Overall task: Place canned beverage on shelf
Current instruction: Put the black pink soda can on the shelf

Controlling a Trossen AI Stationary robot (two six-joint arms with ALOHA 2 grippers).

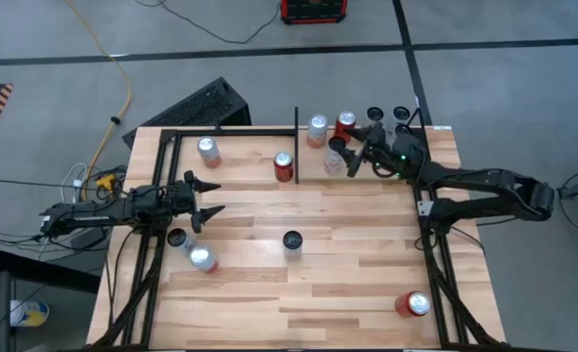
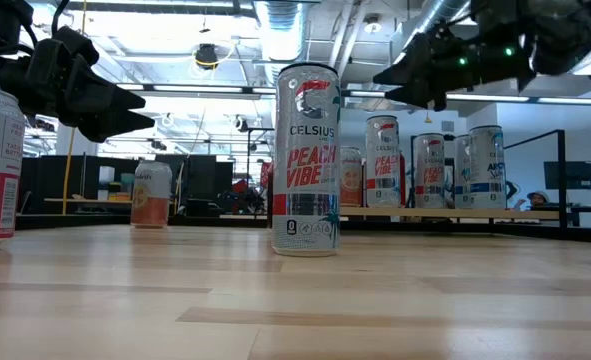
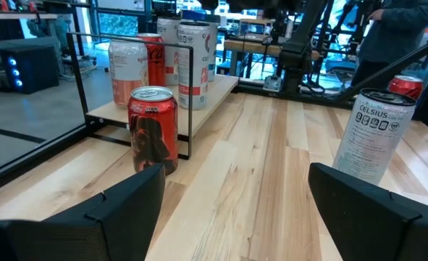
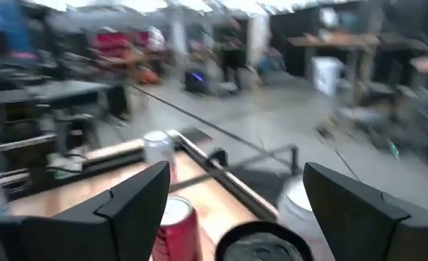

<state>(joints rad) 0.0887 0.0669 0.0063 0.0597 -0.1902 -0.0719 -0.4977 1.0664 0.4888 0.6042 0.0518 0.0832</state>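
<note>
Pale wooden counter (image 1: 347, 284) carries black rails and loose cans; the shelf (image 1: 313, 152) occupies its far strip, with a black divider bar (image 1: 296, 145) standing across it.

Right gripper (image 1: 352, 156) hovers over the shelf's right section, fingers spread and empty. A group of upright cans (image 1: 330, 132) stands directly beneath and beside it; a red can (image 4: 176, 230) and a dark can top show just under the fingers in the right wrist view. This arm appears to have a red can left to carry, at the counter's near right.

Left gripper (image 1: 207, 196) hangs over the counter's left side, fingers spread, holding nothing.

Among the remaining stock, the Celsius can (image 1: 292, 242) stands upright mid-counter, its long axis vertical, ahead of the left fingers and off to one side. Judgement: the left arm is nearer and better placed to fetch it.
</note>
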